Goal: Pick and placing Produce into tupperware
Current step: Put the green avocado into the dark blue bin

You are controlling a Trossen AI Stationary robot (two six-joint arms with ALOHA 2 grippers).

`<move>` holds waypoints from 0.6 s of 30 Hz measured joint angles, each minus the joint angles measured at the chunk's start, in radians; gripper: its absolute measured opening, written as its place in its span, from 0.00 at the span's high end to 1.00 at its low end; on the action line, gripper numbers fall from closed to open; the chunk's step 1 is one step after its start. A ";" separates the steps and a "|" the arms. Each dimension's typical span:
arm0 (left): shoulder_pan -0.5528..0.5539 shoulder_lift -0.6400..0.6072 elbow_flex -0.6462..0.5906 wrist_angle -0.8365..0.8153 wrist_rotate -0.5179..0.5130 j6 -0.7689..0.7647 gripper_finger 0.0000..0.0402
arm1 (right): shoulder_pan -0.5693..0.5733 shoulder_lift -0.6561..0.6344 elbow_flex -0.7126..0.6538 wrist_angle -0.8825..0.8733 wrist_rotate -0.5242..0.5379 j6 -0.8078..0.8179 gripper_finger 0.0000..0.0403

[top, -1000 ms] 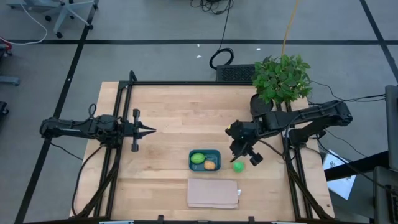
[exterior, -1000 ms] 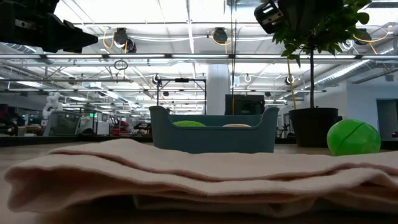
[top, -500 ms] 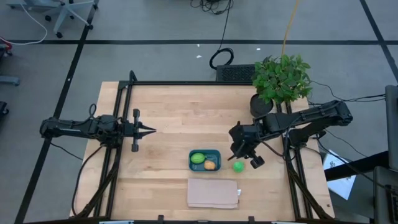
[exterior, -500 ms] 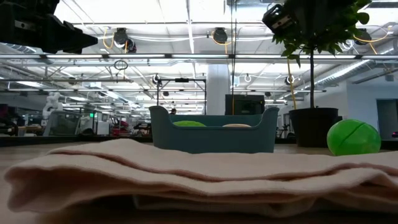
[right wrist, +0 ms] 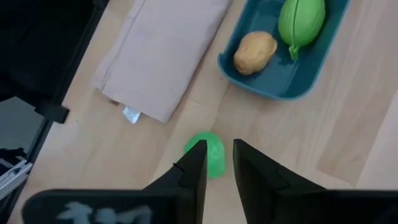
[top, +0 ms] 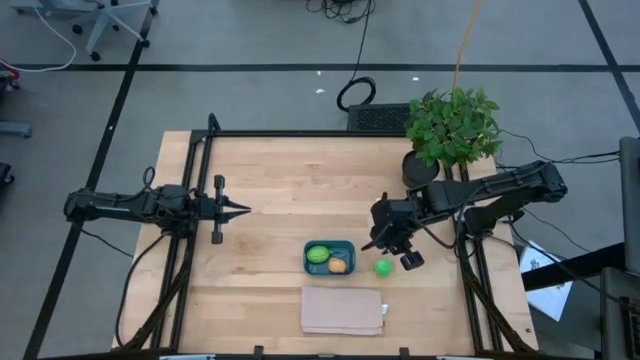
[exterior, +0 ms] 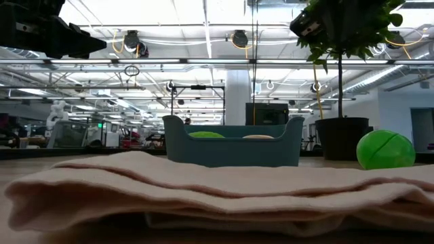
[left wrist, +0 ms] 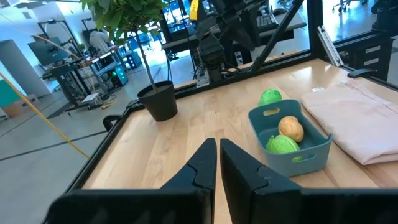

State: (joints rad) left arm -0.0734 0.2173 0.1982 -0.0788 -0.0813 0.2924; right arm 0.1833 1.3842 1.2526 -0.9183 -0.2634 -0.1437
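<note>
High view shows our right tool point(top: 385, 243) now nearer the bright green ball point(top: 383, 267) than a second ago, fingers parted slightly wider, gripping nothing. We count three produce pieces: the ball on the table point(top: 260, 190) beside the tupperware point(top: 329, 257), the lime-green piece point(top: 318, 255) and yellow-orange piece point(top: 339, 265) inside. Nearest lies one tan cloth point(top: 342, 310); farthest, one potted plant point(top: 452, 128). Our left tool point(top: 243, 209) waits closed, empty.

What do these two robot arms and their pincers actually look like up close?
Both arms are slim, jointed and black all over. The left pincer and the right pincer each end in two flat, dark, angular fingers that narrow toward the tips. A black cable loops beside the right arm.
</note>
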 joint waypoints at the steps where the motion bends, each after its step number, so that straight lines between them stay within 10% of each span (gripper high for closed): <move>1: 0.000 0.000 0.000 0.000 0.000 0.000 0.94 | 0.000 0.000 0.000 -0.008 -0.002 0.004 0.82; 18: 0.000 0.000 0.000 -0.030 0.000 0.000 0.94 | 0.014 0.000 0.000 0.043 0.057 0.054 0.37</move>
State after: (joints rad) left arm -0.0738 0.2173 0.1982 -0.1084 -0.0814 0.2920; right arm 0.1974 1.3842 1.2522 -0.8751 -0.2066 -0.0892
